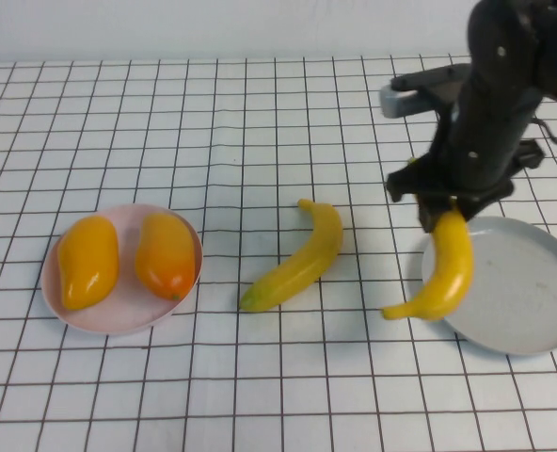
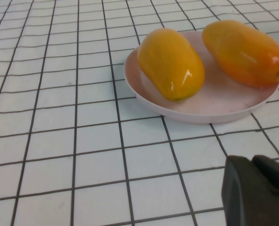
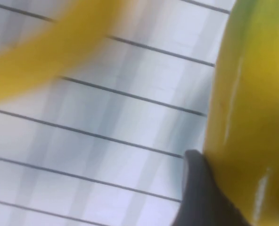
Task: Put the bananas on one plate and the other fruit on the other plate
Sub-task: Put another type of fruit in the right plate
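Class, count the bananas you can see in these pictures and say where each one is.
2. One banana lies on the table between the pink plate and the grey plate. The other banana hangs from the right gripper over the grey plate's near-left rim. None seems hidden.

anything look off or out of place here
One banana lies loose on the table between the pink plate and grey plate. The right gripper holds the other banana; the left gripper is near the pink plate.

High cam looked down on the whole bench point(image 1: 260, 395) from the robot's side. Left wrist cam sat low near the pink plate point(image 2: 201, 110), which is also in the high view. Right wrist cam was close up on the held banana point(image 3: 252, 117).
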Action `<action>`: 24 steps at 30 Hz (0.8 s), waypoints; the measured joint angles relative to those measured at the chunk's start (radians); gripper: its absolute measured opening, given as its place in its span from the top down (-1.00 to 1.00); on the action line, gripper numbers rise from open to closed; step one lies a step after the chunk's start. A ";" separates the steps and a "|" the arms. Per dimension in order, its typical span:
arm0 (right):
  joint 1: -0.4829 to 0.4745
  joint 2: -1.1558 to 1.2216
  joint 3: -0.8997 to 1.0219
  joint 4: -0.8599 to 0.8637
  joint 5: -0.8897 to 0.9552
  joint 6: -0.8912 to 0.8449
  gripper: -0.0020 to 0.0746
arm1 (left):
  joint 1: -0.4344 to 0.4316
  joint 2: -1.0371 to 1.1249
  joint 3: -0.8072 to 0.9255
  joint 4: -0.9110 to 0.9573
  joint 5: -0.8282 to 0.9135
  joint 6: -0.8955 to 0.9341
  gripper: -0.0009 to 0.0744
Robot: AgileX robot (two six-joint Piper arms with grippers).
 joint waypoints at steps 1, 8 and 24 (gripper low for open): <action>-0.025 -0.016 0.034 -0.027 0.000 -0.012 0.13 | 0.000 0.000 0.000 0.000 0.000 0.000 0.99; -0.170 -0.036 0.128 -0.114 0.005 -0.120 0.13 | 0.000 0.000 0.000 0.000 0.000 0.000 0.99; -0.232 0.070 0.104 -0.146 0.001 -0.117 -0.13 | 0.000 0.000 0.000 0.000 0.000 0.000 0.99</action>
